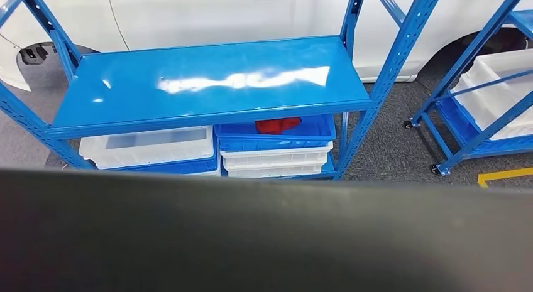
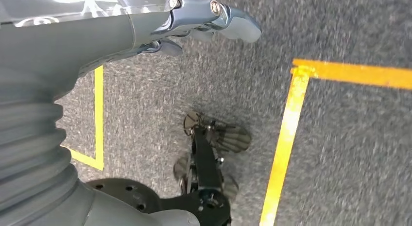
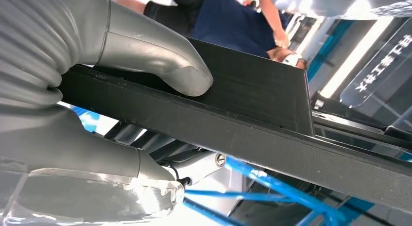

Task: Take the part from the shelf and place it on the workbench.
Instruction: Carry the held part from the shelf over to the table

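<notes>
While my right hand has its fingers clamped on the part, a long flat black panel, thumb on top and the rest underneath, the part sits close across the lower head view, blurred. It's off the shelf, whose top board is bare and glossy; bins below, a red thing in the blue bin. Left hand hangs over grey floor with yellow tape; it holds nothing, fingers look loosely curled, can't tell more. The counter isn't visible, so I judge the carry isn't finished.

Risks: grip is at one end of a long panel, so the far end could sag or twist out; it could clip the blue uprights when turning. A person stands near the panel's far end, possible bump. The panel blocks my forward view, so placement could be blind.
</notes>
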